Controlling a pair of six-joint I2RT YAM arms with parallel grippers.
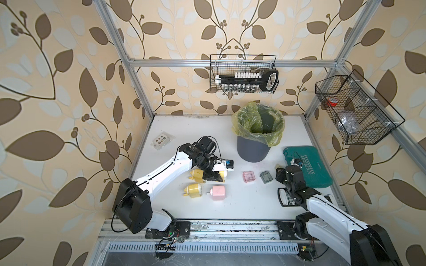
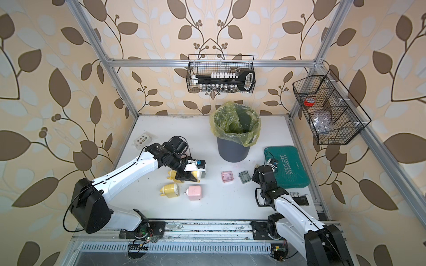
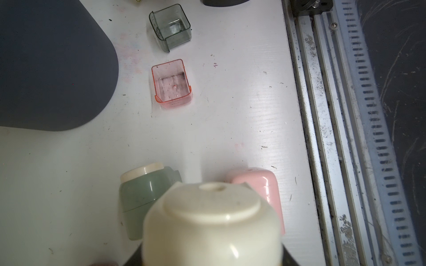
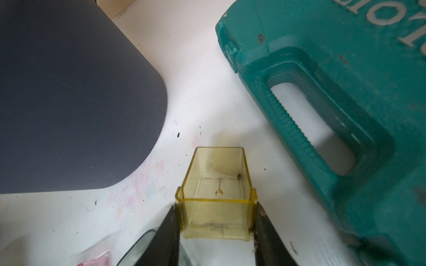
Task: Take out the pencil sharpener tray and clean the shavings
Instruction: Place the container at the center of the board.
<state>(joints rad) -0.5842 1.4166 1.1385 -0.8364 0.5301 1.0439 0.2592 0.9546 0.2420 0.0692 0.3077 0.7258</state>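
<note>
At the white counter's three o'clock, the right gripper pinches a clear yellow plastic tray; the left gripper clamps a yellow plastic sharpener.

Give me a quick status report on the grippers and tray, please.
Left gripper shut on yellow sharpener. Right gripper shut on yellow tray, only specks inside. Bin and green case nearby, not touching.

White table: sharpeners, trays, bin
</note>
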